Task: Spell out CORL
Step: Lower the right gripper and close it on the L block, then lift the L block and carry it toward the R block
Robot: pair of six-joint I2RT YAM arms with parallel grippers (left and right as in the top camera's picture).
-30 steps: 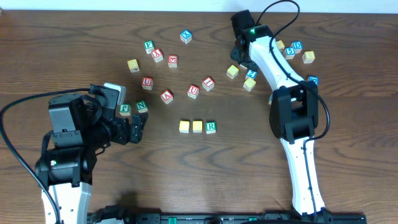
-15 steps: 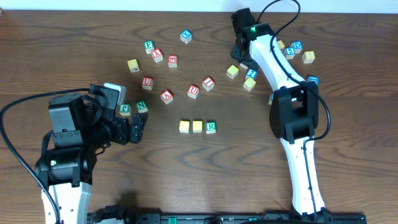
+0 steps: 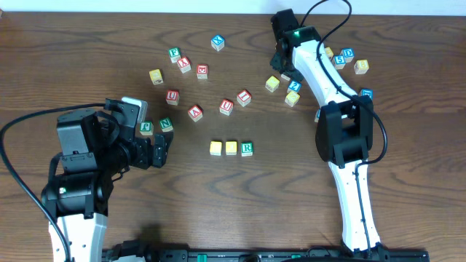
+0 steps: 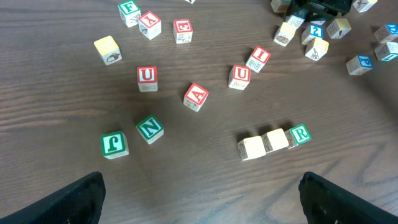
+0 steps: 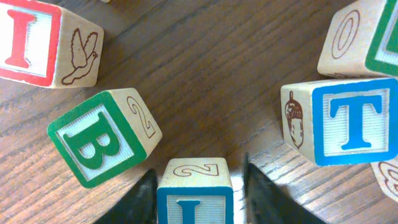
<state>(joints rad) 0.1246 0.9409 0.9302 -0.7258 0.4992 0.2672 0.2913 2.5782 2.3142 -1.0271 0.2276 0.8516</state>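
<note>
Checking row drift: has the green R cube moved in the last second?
No: the green R cube sits unchanged beside the middle yellow cube.

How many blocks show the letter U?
2. The left U block lies behind the green N block. The right U block lies right of the red A block. Blocks near the right arm could hide more.

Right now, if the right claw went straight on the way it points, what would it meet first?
The blue-framed cube, flanked by the fingers of the right claw and apparently just ahead; the tabletop lies under it. Depth is unclear from this close view.
</note>
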